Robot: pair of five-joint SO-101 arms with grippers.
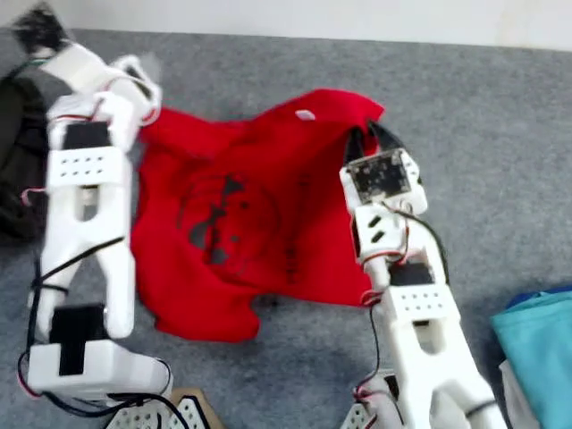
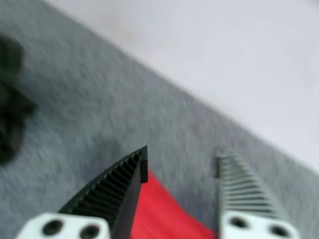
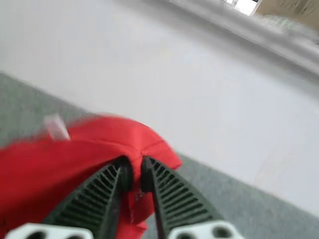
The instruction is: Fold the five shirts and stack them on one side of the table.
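Note:
A red shirt [image 1: 241, 214] with a dark print lies spread and rumpled on the grey table [image 1: 483, 134]. My right gripper [image 1: 371, 136] is at the shirt's far right corner. In the right wrist view that gripper [image 3: 133, 167] is shut on a pinch of the red shirt [image 3: 60, 159], which is lifted at that corner. My left gripper [image 1: 150, 100] is at the shirt's far left corner. In the left wrist view it [image 2: 182, 154] stands open, with an edge of the red shirt [image 2: 159, 214] lying between its fingers [image 2: 124, 189].
A black garment [image 1: 13, 152] lies at the table's left edge, also seen as a dark shape [image 2: 10, 99]. A teal shirt [image 1: 536, 340] rests at the near right over something white [image 1: 514, 384]. A pale wall [image 1: 357, 18] borders the far side.

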